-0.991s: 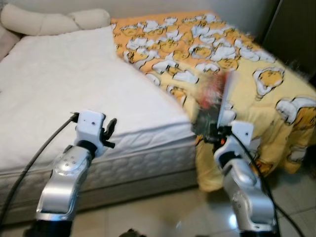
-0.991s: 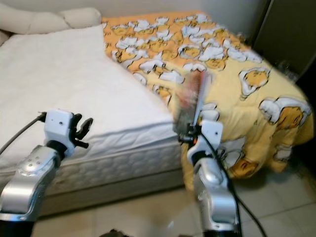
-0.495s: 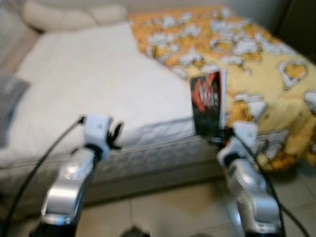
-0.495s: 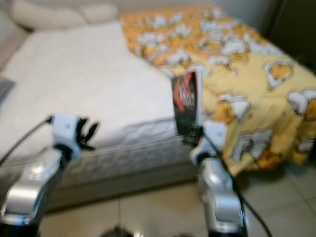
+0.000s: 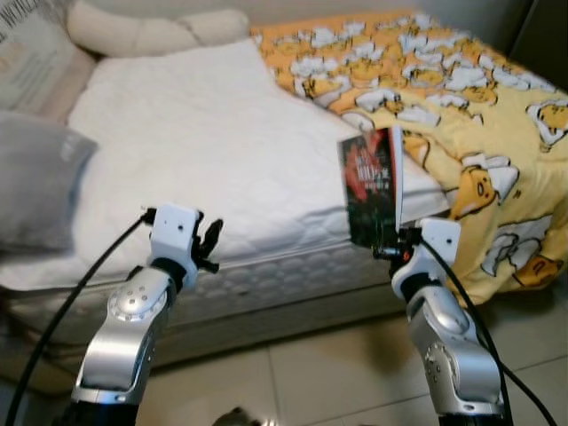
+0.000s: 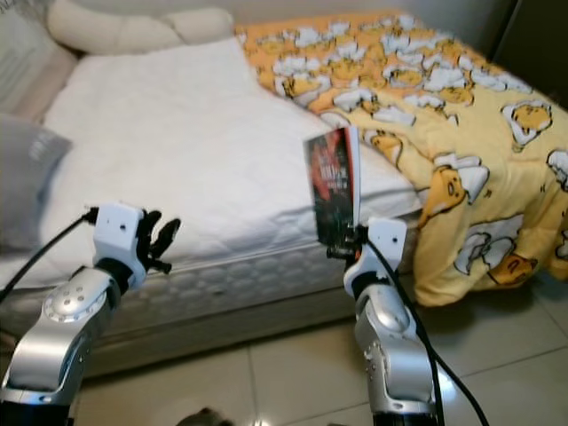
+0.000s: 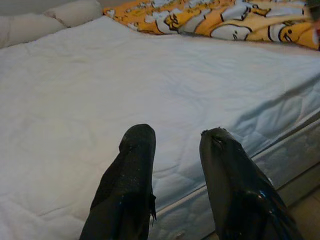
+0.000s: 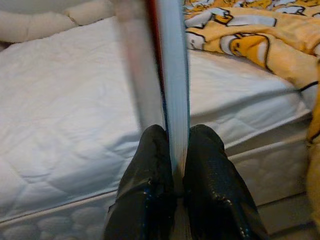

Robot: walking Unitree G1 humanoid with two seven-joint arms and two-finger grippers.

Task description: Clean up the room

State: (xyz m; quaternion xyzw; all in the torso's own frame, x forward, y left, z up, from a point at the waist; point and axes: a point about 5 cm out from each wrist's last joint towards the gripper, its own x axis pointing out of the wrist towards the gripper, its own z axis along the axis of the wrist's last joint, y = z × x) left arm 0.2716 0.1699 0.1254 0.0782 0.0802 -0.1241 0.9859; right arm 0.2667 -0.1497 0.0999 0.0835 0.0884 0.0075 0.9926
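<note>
A book (image 5: 371, 185) is held upright above the edge of the bed (image 5: 204, 151), clamped at its lower edge by the jaws of the right gripper (image 8: 173, 150), presumably for carrying off during the tidying. A dark cover with red print is shown. The left gripper (image 7: 175, 145) is empty, its jaws apart.

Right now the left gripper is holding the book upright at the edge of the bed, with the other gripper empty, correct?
Not quite: the right gripper holds the book upright at the bed edge, as the right wrist view shows. The left gripper is the empty one.
</note>
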